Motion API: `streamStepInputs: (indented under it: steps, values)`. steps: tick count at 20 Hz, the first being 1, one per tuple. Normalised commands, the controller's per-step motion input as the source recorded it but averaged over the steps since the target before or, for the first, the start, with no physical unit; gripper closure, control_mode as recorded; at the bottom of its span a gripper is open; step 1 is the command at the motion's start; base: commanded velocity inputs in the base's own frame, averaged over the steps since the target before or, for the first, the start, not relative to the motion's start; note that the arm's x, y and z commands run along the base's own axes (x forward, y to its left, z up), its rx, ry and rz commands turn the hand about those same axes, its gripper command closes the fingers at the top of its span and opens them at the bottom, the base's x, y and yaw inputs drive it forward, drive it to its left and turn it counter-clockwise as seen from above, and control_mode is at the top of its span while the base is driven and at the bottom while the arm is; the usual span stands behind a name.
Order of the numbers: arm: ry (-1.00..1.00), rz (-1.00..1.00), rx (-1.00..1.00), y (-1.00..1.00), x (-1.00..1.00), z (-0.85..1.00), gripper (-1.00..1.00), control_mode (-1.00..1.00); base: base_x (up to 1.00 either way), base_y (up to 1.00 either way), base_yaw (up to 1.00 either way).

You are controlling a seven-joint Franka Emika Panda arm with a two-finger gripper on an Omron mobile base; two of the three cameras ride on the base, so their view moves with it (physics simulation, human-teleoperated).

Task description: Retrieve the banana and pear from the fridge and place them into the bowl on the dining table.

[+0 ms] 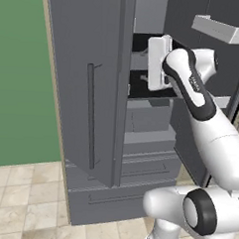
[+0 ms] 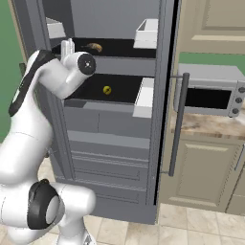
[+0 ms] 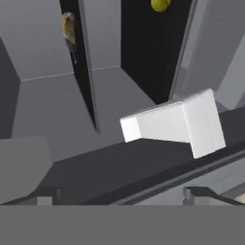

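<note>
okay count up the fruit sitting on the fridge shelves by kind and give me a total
Bananas: 1, the banana on the upper shelf
Pears: 1, the pear on the shelf below
Total: 2

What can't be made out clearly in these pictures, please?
- Banana: small in the right base view and in the hand view.
- Pear: tiny in the right base view; cropped at the hand view's top edge.
- Fridge interior: in the left base view, mostly hidden by the door and arm.
- Bowl and dining table: out of frame.
</note>
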Motion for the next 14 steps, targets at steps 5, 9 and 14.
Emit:
streamStepInputs:
  steps: [5, 9, 14]
  values:
    - [0.0, 0.06, 0.0, 0.21, 0.56, -0.07, -1.0, -1.0, 0.0, 0.0, 0.0]
    - [0.0, 0.06, 0.0, 0.22, 0.62, -0.08, -1.0, -1.0, 0.0, 0.0, 0.0]
    - [0.0, 0.08, 0.0, 0.19, 0.59, -0.08, -1.0, -1.0, 0.0, 0.0, 0.0]
